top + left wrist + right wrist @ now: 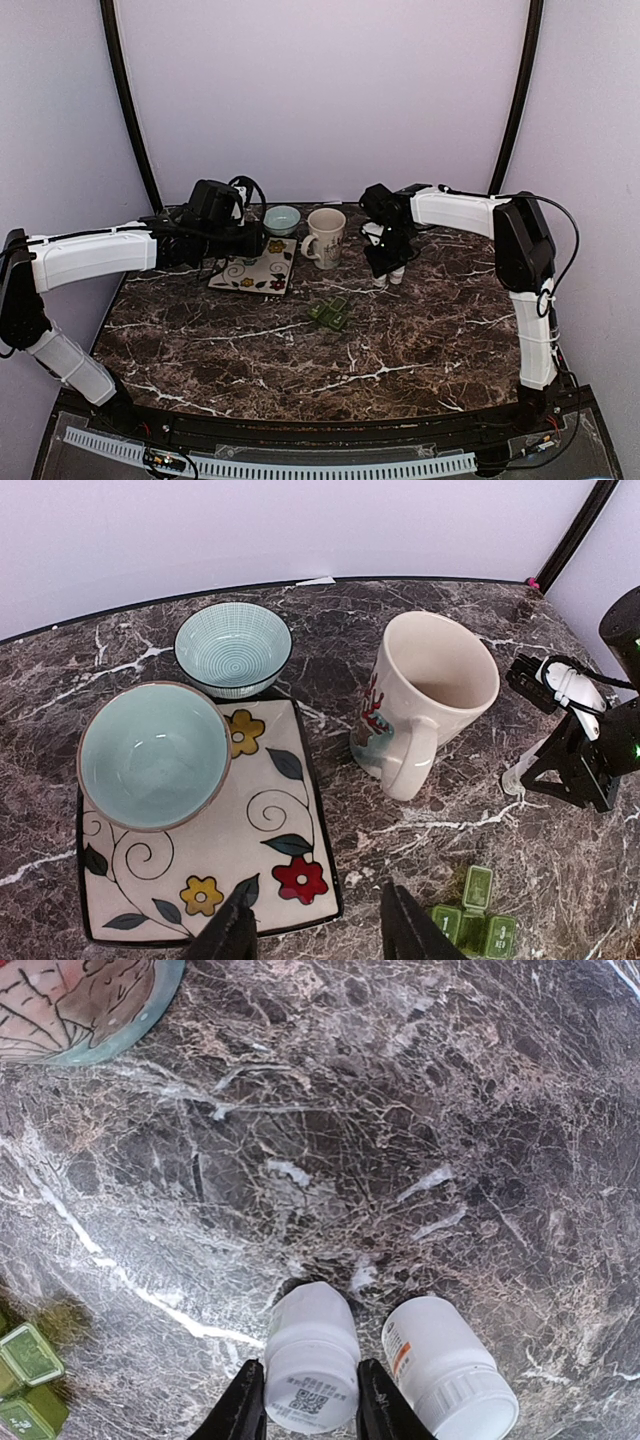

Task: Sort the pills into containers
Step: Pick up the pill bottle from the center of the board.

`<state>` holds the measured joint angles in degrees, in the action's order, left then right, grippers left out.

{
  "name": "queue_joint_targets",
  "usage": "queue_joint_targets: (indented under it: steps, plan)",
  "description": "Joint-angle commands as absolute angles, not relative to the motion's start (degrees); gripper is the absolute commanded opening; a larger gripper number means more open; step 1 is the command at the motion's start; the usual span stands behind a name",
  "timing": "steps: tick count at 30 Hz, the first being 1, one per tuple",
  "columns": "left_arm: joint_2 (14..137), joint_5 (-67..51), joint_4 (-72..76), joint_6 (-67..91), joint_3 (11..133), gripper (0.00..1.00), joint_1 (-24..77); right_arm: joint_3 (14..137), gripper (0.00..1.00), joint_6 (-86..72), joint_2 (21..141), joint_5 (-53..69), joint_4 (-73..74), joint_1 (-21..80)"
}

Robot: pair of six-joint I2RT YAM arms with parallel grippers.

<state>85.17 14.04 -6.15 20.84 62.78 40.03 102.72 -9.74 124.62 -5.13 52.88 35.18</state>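
Right pincer is pinching a white pill bottle, one finger flush on each side. Bottle stands upright on the marble counter, cap end toward the wrist camera, printed code on it.

Second white bottle stands just beside the first, also upright. One pincer finger sits between the two bottles.

Green pill organizer lies on the counter near the bottles, toward the middle and a bit nearer the arm bases. Nothing is touching it.

White mug with a printed picture stands upright to the left of the right pincer, apart from it, handle facing the left side.

Left pincer is spread, nothing between its fingers. It hovers above the near edge of the square floral plate.

Pale blue bowl sits on the far-left part of that plate. Smaller ribbed blue bowl sits on the counter at the plate's far edge. Can't tell if it touches the plate. Mug is just right of the plate, not touching it.
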Motion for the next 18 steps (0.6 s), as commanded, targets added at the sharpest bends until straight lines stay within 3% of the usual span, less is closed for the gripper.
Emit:
queue_joint_targets:
  steps: [1, 18]
  plan:
    - [83.38, 13.71, -7.13, 21.46, 62.89, 0.45, 40.32, 102.39, 0.32, -10.11, 122.72, -5.18, 52.82, 34.88]
    - [83.76, 13.46, -6.82, 21.45, 62.93, 0.45, 40.26, 103.08, 0.32, -10.07, 122.26, -4.83, 53.21, 34.72]
